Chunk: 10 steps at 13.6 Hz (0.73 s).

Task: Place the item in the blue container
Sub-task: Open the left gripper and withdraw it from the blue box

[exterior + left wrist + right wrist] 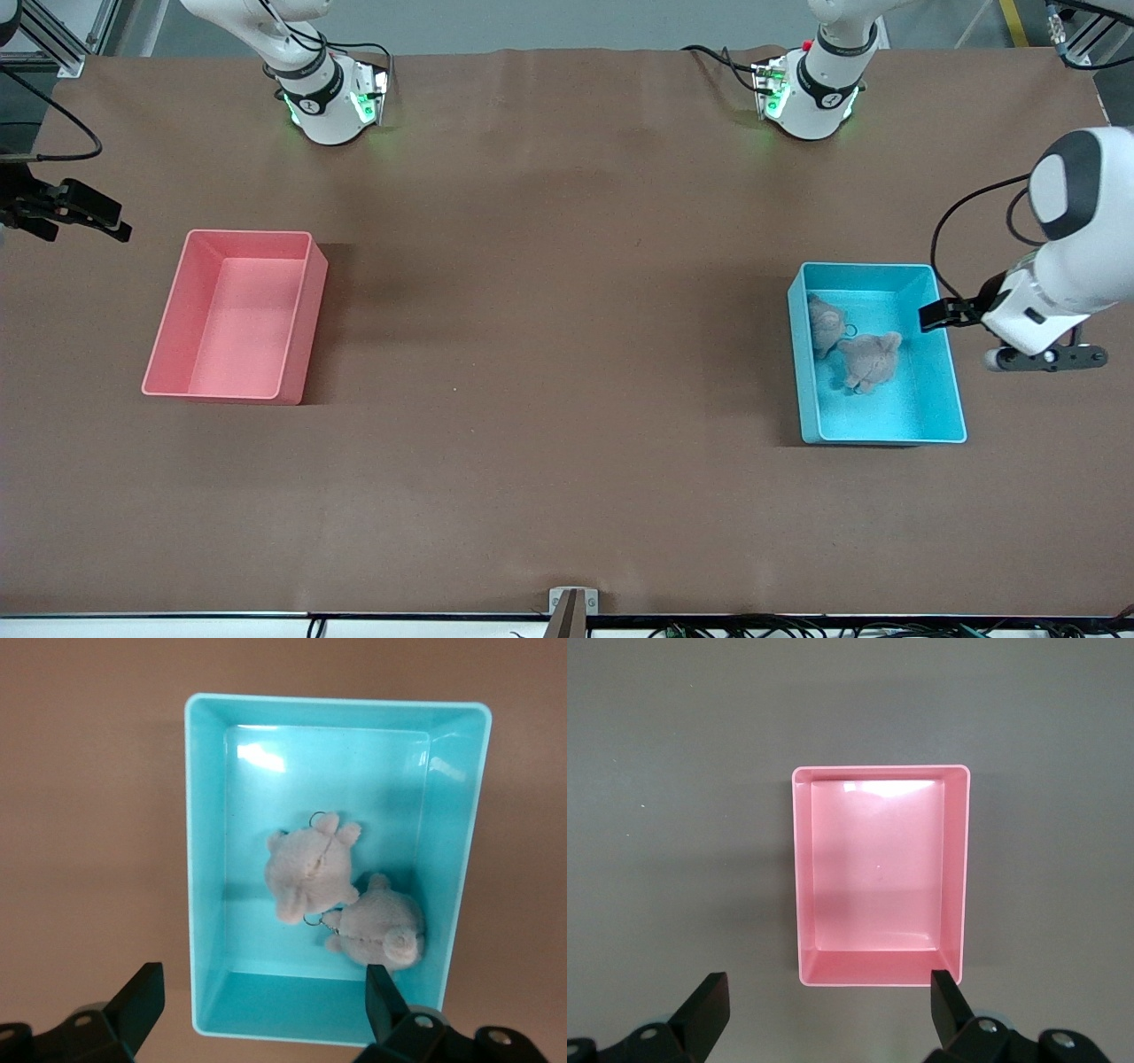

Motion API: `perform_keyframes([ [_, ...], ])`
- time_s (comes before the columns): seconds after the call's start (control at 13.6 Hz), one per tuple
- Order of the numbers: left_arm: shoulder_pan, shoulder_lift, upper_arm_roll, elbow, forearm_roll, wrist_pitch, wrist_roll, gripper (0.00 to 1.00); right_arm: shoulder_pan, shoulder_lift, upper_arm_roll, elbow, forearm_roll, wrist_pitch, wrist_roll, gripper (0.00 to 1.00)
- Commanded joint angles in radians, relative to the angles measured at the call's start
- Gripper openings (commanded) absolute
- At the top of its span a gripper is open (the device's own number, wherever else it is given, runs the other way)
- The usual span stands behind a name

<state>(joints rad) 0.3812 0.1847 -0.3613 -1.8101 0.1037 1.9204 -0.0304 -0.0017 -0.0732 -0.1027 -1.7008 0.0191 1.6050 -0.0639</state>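
Observation:
The blue container (808,390) (204,859) stands toward the left arm's end of the table. Two pale grey-pink plush toys lie side by side in it, each with a small key ring: one (826,323) (310,868) and the other (871,359) (381,930). My left gripper (948,315) (261,1001) hangs open and empty in the air, over the container's edge at the table's end. At the table's other end my right gripper (89,217) (828,1005) is up in the air, open and holding nothing, and waits there.
An empty pink bin (297,328) (802,877) stands toward the right arm's end of the table. Brown tabletop (558,354) lies between the two bins. Both arm bases stand along the table's edge farthest from the front camera.

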Motion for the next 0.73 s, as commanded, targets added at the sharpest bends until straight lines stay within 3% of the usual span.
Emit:
perform_keyframes([
  [0.0,0.013,-0.043,-0.007,0.046,-0.027,-0.067,0.018,1.0,-0.008,-0.017,0.008,-0.019,-0.011,0.012,-0.01,1.0],
  [0.15,0.013,-0.083,-0.005,0.075,-0.05,-0.099,0.018,1.0,0.006,-0.019,0.011,-0.017,-0.054,0.015,-0.01,1.0],
  [0.44,0.012,-0.105,-0.007,0.201,-0.073,-0.225,0.018,1.0,0.009,-0.017,0.012,-0.019,-0.053,0.015,-0.01,1.0],
  [0.66,0.007,-0.122,-0.005,0.229,-0.097,-0.244,0.018,1.0,0.008,-0.016,0.011,-0.017,-0.024,0.013,-0.01,1.0],
])
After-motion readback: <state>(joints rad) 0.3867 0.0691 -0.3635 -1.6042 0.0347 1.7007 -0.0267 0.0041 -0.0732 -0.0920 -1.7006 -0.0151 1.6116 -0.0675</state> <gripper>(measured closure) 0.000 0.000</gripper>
